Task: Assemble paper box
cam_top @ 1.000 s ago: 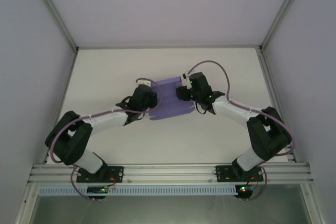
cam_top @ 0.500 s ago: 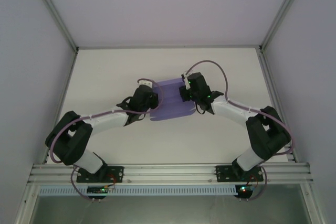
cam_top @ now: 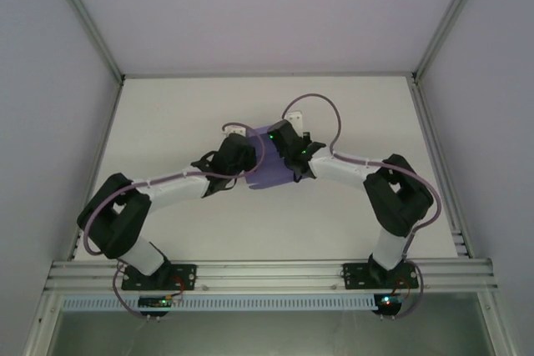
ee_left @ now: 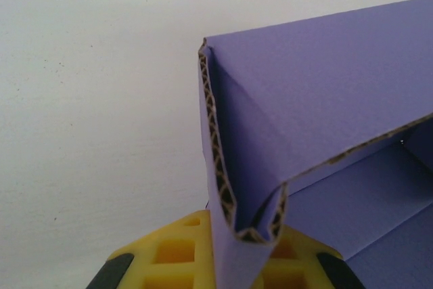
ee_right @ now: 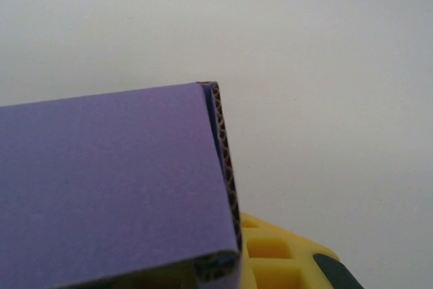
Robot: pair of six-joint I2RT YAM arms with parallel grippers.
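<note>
The paper box point(cam_top: 272, 174) is lavender-purple corrugated card, partly folded, lying at mid-table between the two grippers. My left gripper point(cam_top: 242, 154) holds its left side and my right gripper point(cam_top: 285, 146) sits over its right side. In the left wrist view a doubled-over wall of the paper box point(ee_left: 318, 99) runs down into my left gripper point(ee_left: 247, 262), pinched between the yellow fingers point(ee_left: 176, 252). In the right wrist view a purple panel of the paper box point(ee_right: 115, 187) hides one side of my right gripper point(ee_right: 223, 269). Its folded edge lies against the visible yellow finger point(ee_right: 284, 255).
The white table point(cam_top: 167, 122) is bounded by pale walls with metal posts at the left point(cam_top: 92, 31) and right point(cam_top: 446, 22). An aluminium rail point(cam_top: 267, 273) carrying both arm bases runs along the near edge.
My right gripper has closed and swung left over the paper box, its elbow following. The left gripper shifted slightly right, still holding the card. Less of the purple card shows from above.
</note>
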